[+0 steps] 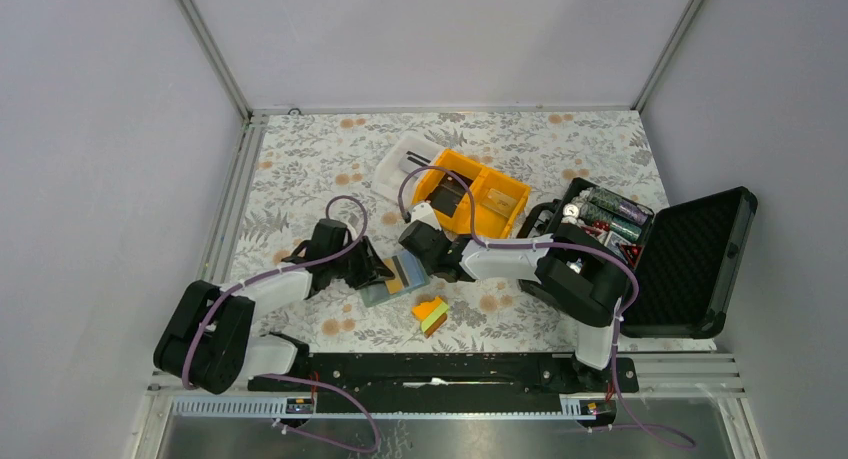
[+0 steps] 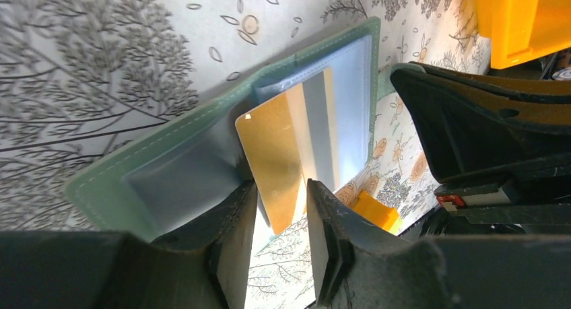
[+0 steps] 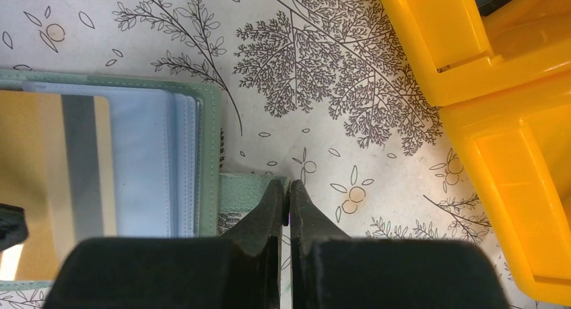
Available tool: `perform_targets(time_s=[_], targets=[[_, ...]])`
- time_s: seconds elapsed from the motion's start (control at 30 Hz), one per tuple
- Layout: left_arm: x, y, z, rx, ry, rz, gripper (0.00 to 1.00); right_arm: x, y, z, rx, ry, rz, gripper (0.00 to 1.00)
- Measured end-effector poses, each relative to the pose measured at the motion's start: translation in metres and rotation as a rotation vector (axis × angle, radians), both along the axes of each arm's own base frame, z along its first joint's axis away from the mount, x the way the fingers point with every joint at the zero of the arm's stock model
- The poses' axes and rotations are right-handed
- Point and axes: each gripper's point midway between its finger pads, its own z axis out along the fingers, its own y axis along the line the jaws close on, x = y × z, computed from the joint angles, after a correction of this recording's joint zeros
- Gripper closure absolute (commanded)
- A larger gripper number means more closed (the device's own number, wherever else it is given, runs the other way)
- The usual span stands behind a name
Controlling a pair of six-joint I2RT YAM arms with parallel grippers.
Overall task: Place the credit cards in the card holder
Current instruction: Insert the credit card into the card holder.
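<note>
Fingers of left gripper parted, straddling near corner of tan card; whether they grip it cannot be told. Card lies flat inside open card holder. Right gripper clenched tight, tips at holder's green tab; pinch unclear. Wedge block close by holder's near edge. Bare cloth beyond tab, then yellow bin wall. Black case farther right, lid open.

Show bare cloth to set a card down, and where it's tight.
Free: cloth between left rail, white tray and left arm; also the back strip beyond the yellow bin. Tight: centre, where left gripper and right gripper meet at the card holder, wedge block beside it; black case fills the right.
</note>
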Motion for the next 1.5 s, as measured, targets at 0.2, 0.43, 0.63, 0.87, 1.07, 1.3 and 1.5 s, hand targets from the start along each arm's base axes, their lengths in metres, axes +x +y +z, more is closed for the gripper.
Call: perform_targets(time_s=[0.2,0.43,0.63,0.87,1.07,1.3,1.5], targets=[[-0.003,-0.018,-0.001,0.013,0.019,-0.056,0.68,0.0,0.0,0.0,0.0,0.0,0.0,1.0],[-0.001,-0.029,0.0,0.026,0.035,-0.078,0.68,-0.001,0.0,0.0,-0.001,0.0,0.002,1.0],[0.001,-0.032,0.001,0.065,0.042,-0.088,0.66,-0.001,0.001,0.0,-0.001,0.0,0.003,1.0],[0.007,-0.031,0.007,0.099,0.022,-0.098,0.61,-0.001,0.001,0.0,-0.001,-0.001,0.003,1.0],[0.013,-0.038,0.016,0.099,-0.003,-0.116,0.61,-0.001,0.0,0.0,-0.002,0.0,0.003,1.0],[0.012,-0.05,0.016,0.11,-0.015,-0.168,0.59,-0.002,0.0,-0.001,-0.001,0.004,-0.005,1.0],[0.012,-0.042,0.014,0.157,-0.027,-0.164,0.37,-0.003,-0.001,-0.001,0.005,0.011,-0.024,0.77]])
